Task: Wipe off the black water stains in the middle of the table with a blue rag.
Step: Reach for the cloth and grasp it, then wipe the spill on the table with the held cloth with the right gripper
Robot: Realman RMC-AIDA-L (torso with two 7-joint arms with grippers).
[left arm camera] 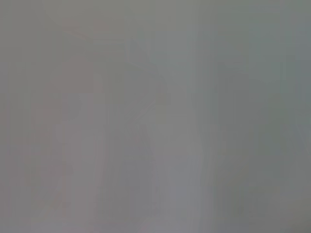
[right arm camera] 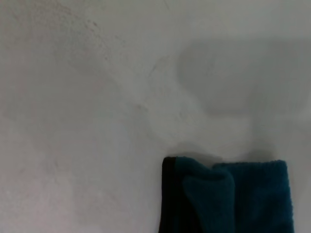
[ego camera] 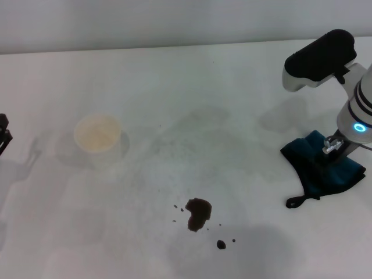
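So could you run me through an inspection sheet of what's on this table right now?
Surface: white table, faint grey smudges near the middle.
Job's things: black water stains near the front, unwiped, droplets around them; blue rag on the robot's right, apart from the stains.
Clutter: pale cup, upright, on the robot's left.
End effectors: right end effector down at the rag, grip unclear; left end effector barely in view at the table's left edge.
Cables: nothing seen.
Surroundings: pale wall behind the table.

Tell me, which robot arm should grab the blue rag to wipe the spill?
The right one. Its tool is already down on the blue rag, while the left tool sits at the table's left edge. The black water stains lie nearer the rag.
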